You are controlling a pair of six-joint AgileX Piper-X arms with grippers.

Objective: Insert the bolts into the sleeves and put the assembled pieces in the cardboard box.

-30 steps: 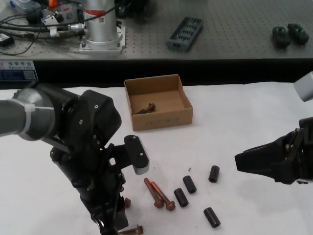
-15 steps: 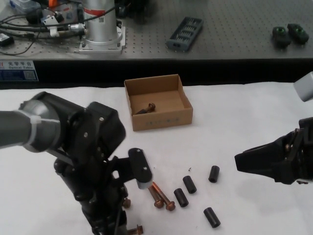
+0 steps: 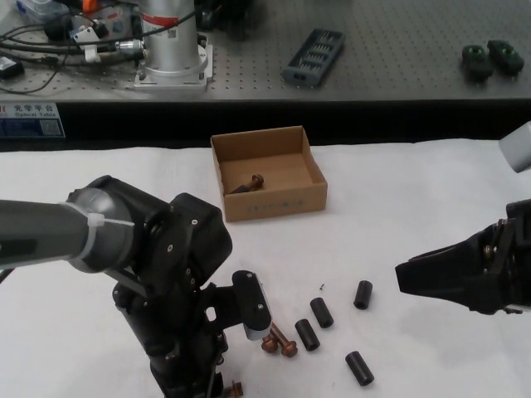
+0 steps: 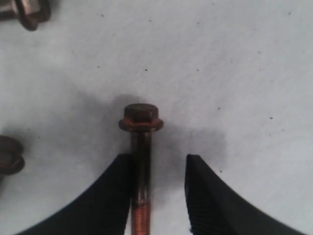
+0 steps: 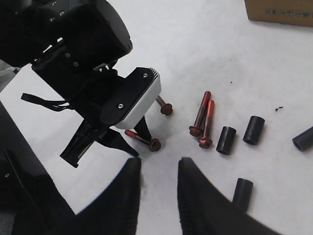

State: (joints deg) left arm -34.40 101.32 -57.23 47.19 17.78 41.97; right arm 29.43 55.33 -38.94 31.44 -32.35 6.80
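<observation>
Change: my left arm [image 3: 166, 274] has shifted rightward across the high view over the last second, and its housing now overlaps the far ends of the paired bolts. My right arm has held position.
Left gripper [image 4: 159, 165]: fingers apart, lowered to the white cloth [image 3: 415, 191], straddling one bolt.
Straddled bolt [image 4: 140, 147]: lies flat on the cloth, with its hex head just past my fingertips. The shank touches one finger [image 4: 107, 196] and stands clear of the other.
Cardboard box [image 3: 274, 203]: open-topped, at the far middle of the cloth, well apart from both grippers.
Assembled piece [image 3: 245, 184]: lies inside the box, with a copper head showing at one end.
Paired bolts [image 5: 203, 120]: side by side, touching, heads together, just beside the nearest sleeve.
Sleeves [image 3: 321, 312]: four black pieces, loose on the cloth between my two arms, none touching another.
Right gripper [image 5: 159, 164]: fingers apart, holding nothing, above the cloth near the sleeves.
</observation>
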